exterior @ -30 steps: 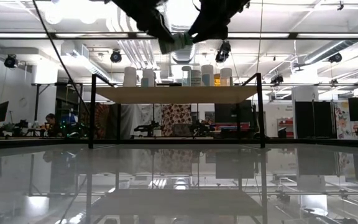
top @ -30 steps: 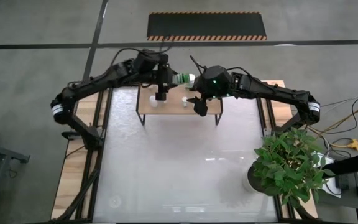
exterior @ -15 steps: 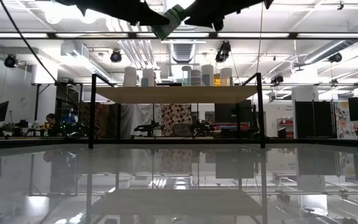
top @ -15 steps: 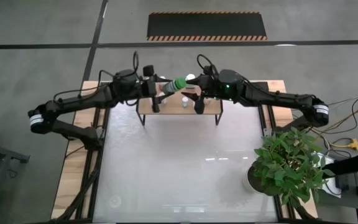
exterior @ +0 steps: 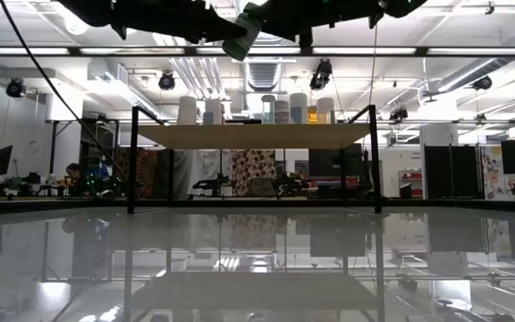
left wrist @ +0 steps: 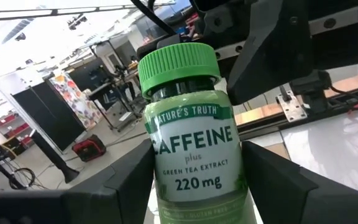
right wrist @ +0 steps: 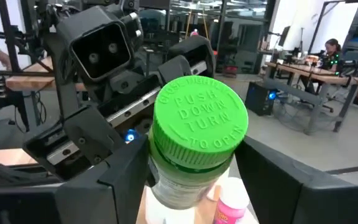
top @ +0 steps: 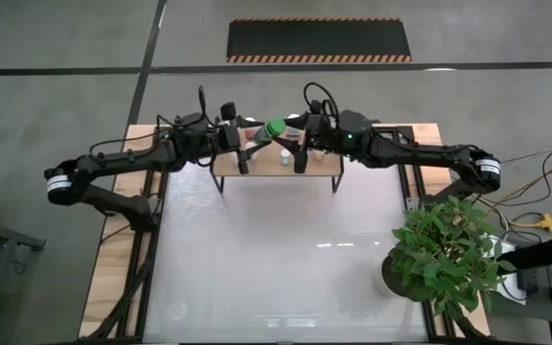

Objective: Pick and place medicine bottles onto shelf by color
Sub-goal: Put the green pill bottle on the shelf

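The green medicine bottle [top: 274, 127] with its ribbed green cap [right wrist: 199, 121] hangs high above the shelf [top: 319, 168], a light-wood board on black legs at the table's far edge. My left gripper [top: 257, 136] and right gripper [top: 291, 135] face each other, level, both shut on this bottle. The low view shows the bottle [exterior: 242, 40] tilted above the shelf [exterior: 253, 136]. Several white bottles [exterior: 299, 108] stand on the board. A pink bottle [right wrist: 232, 200] shows below the green one. My left gripper pinches the green bottle's labelled body [left wrist: 191, 177] between its two fingers [left wrist: 135, 180], coming level from the table's left. The bottle's cap [left wrist: 178, 62] points away from this gripper, clear of the shelf. My right gripper holds the same bottle just below the cap, at the neck [right wrist: 185, 180], one finger [right wrist: 126, 180] on each side. It comes level from the table's right, and the cap's top faces it.
A potted green plant [top: 444, 254] stands at the table's right near side. The glossy white tabletop [top: 276, 259] spreads in front of the shelf. A black mat with striped edges [top: 319, 40] lies on the floor beyond the table.
Both grippers have tipped up from pointing down to level and now face each other, the green bottle staying between them above the shelf. The left arm has stretched out lower, toward the table's left. The bottle has turned with them.
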`<state>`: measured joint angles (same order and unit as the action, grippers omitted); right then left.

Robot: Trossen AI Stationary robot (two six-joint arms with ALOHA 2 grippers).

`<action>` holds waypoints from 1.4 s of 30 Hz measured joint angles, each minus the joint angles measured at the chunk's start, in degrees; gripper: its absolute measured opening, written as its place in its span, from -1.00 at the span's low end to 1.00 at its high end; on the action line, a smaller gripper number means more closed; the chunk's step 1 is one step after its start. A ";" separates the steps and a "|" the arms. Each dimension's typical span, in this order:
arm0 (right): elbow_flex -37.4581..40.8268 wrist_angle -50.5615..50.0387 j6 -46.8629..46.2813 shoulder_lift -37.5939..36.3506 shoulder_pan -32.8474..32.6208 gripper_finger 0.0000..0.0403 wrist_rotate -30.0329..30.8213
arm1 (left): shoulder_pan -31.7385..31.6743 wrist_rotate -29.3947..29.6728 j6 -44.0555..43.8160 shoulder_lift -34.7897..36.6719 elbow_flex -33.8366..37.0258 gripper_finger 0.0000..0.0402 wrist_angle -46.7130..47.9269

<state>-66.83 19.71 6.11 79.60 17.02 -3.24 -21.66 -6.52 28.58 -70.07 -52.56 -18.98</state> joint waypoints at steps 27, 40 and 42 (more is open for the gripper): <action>-0.20 -0.23 -0.40 0.24 -0.09 -0.87 -0.65 | 0.09 0.34 -1.10 -0.69 1.08 0.06 0.88; -0.28 -5.26 1.39 0.24 -0.11 -0.67 0.50 | 0.12 0.59 -2.75 -0.76 1.82 -0.14 2.63; -0.28 -6.42 0.64 0.26 -0.11 -0.54 1.82 | 0.11 1.33 -2.78 -0.78 2.24 -0.14 3.01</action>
<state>-67.11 13.29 6.75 79.85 16.91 -1.42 -21.54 -5.18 25.80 -70.85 -50.32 -15.96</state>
